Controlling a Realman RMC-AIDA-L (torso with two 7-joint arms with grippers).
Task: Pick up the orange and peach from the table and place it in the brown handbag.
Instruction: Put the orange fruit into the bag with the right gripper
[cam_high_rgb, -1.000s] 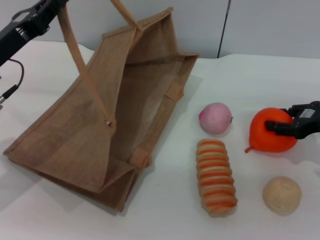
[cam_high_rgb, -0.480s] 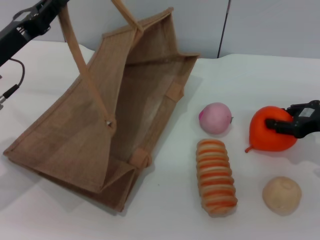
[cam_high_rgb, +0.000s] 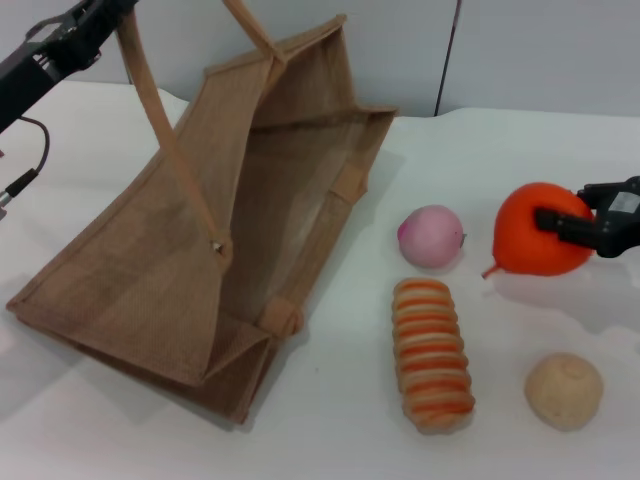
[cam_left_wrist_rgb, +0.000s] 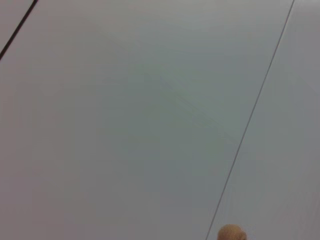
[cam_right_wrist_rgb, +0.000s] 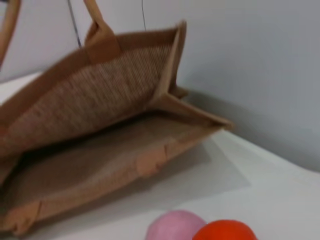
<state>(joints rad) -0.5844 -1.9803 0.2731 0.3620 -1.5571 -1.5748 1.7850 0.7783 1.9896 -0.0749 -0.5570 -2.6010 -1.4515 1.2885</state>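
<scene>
The orange (cam_high_rgb: 530, 245), glossy with a pointed stem tip, hangs just above the table at the right, and my right gripper (cam_high_rgb: 562, 212) is shut on its far right side. The peach (cam_high_rgb: 432, 237) lies on the table just left of it. The brown handbag (cam_high_rgb: 230, 230) lies tilted at the left with its mouth open toward the fruit. My left gripper (cam_high_rgb: 98, 15) at the top left edge holds one long handle (cam_high_rgb: 150, 100) up taut. In the right wrist view the handbag (cam_right_wrist_rgb: 100, 100) fills the middle, with the peach (cam_right_wrist_rgb: 175, 227) and the orange (cam_right_wrist_rgb: 225, 231) at the edge.
A beige-and-orange striped roll (cam_high_rgb: 432, 352) lies in front of the peach. A matte beige ball (cam_high_rgb: 564, 390) sits at the front right. A grey wall stands behind the white table (cam_high_rgb: 480, 150). The left wrist view shows wall and a small beige round thing at the bottom edge.
My right gripper has risen a little with the orange, which has come up off the table. The handbag, the peach and the left arm have not moved.
</scene>
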